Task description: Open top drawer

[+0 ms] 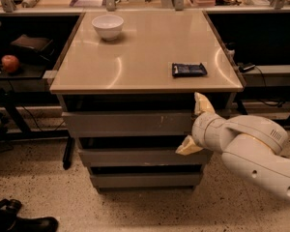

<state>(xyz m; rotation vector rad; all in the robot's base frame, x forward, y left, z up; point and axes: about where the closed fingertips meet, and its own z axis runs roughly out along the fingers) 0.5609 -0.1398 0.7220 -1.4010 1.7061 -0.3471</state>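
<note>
Wide, flat grey top drawer front (128,123) directly under beige tabletop (145,52), long axis left to right, facing camera. Cream two-finger gripper (195,124) at its right end, spread wide, fingers above and below. Speckled floor (135,211) in front.

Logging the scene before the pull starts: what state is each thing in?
top drawer: shut, no interior showing.
middle drawer: shut.
bottom drawer: shut.
gripper: open, fingers above and below the top drawer's right end.
white bowl: upright, looks empty.
dark packet: lying flat on the cabinet top.
</note>
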